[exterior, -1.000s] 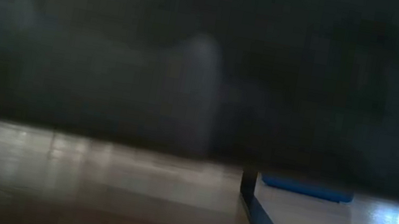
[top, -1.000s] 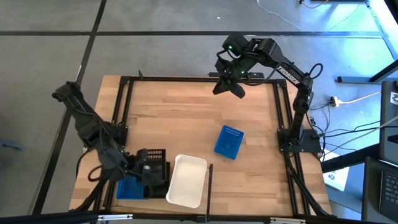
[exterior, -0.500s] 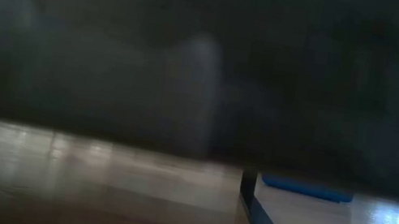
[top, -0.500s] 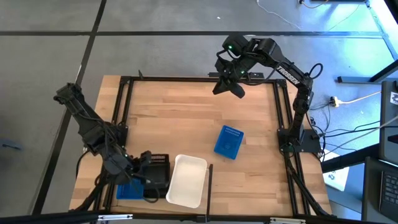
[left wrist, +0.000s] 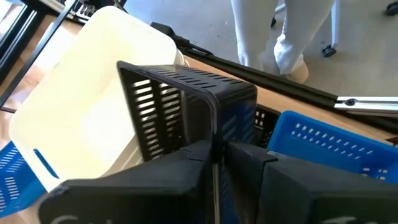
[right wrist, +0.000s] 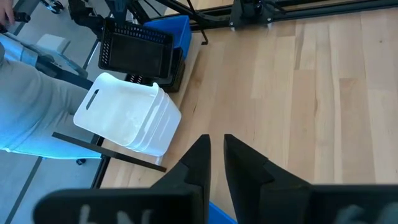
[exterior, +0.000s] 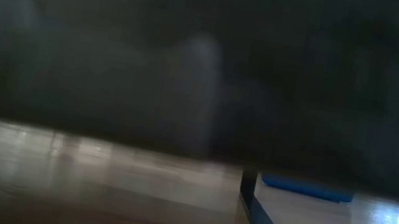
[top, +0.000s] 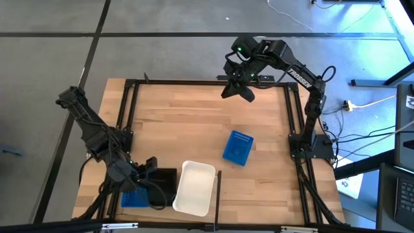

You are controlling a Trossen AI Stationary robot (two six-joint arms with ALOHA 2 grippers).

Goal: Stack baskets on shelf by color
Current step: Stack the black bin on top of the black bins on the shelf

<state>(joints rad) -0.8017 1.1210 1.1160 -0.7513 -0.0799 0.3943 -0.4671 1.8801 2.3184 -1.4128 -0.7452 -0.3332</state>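
**Baskets in piles at the near edge, one blue basket alone**

The shelf (top: 194,129) is a big wooden board with thin black rails around it. Most of the baskets sit together at the near left corner.

I can count three piles there. One is a pile of white baskets (top: 194,188). In the right wrist view it looks like more than one white basket, but I cannot tell how many. Just beside it, on its left, is the pile of black baskets (top: 165,184). I cannot count these either. Next to that, at the very corner, is a blue basket (top: 134,198), partly hidden by the arm.

One more blue basket, the lone blue basket (top: 238,147), lies by itself on the right half of the board, well apart from the piles. The low view shows only a thin strip of it.

The left gripper (left wrist: 216,155) is at the black pile. Its two fingers stand on either side of the top black basket's wall, with a thin gap between them. I cannot tell if they are pinching the wall or just next to it.

The right gripper (right wrist: 214,152) waits high over the far edge of the board. Its fingers are a little apart and hold nothing.

A person's legs in light trousers (left wrist: 283,31) stand on the floor past the table.
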